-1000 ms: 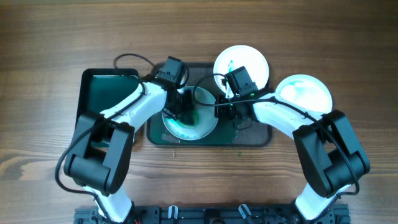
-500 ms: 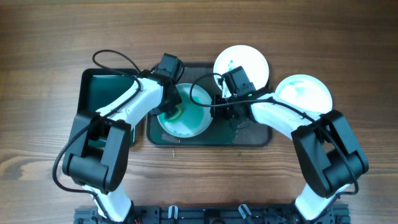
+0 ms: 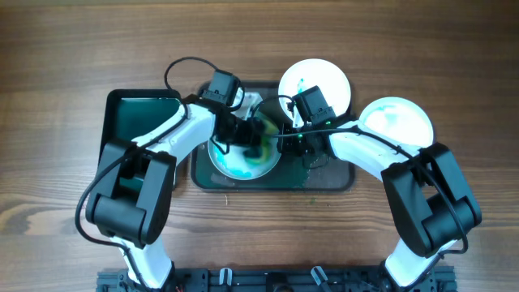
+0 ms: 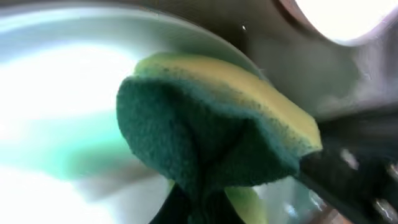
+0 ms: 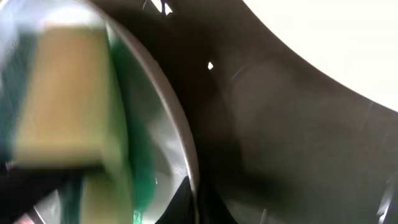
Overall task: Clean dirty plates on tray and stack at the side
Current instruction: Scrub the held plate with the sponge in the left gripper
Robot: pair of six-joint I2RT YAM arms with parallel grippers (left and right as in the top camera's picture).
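The left claw (image 3: pixel 246 134) is clamped on a yellow-and-green sponge (image 4: pixel 211 137), green face against the teal-smeared plate (image 3: pixel 235 166) lying in the tray (image 3: pixel 332 180), evidently to scrub it. The right claw (image 3: pixel 293 139) sits at that plate's right rim, probably to steady it; blur and its own body hide whether it pinches the rim.

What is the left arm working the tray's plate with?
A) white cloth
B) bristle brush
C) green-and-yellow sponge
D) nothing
C: the left wrist view shows a sponge, dark green scrub face and yellow foam back, folded over the teal-smeared plate.
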